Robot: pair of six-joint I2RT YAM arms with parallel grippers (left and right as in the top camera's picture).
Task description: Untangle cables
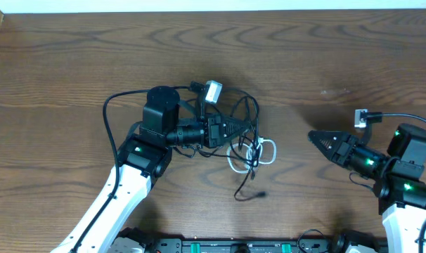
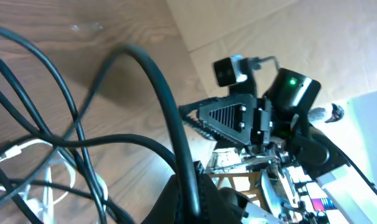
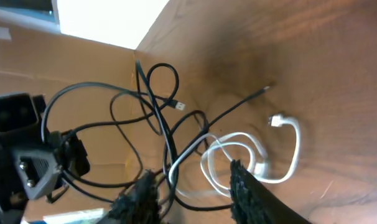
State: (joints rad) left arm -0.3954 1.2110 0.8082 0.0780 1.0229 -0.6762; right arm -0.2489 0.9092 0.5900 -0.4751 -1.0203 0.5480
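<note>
Probably a robotics lab: dark wood-grain table (image 1: 325, 63), cardboard panels (image 3: 83, 62) beyond its left edge, left arm (image 1: 121, 190) and right arm (image 1: 410, 211) rising from its near edge.

Dark, matt, grained wood makes the table (image 1: 325, 56), the black cables (image 2: 168, 102) wear smooth, faintly glossy sheaths, the white cable (image 3: 297, 146) at their 5 o'clock looks glossy plastic, and the right tool (image 3: 191, 183) has rough matt black fingers.

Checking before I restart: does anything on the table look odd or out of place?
Only the tangle itself: black cables loop through the white cable mid-table, one apparently pinched in the left gripper. Nothing looks damaged or spilled. The right gripper is open, clear of them.
</note>
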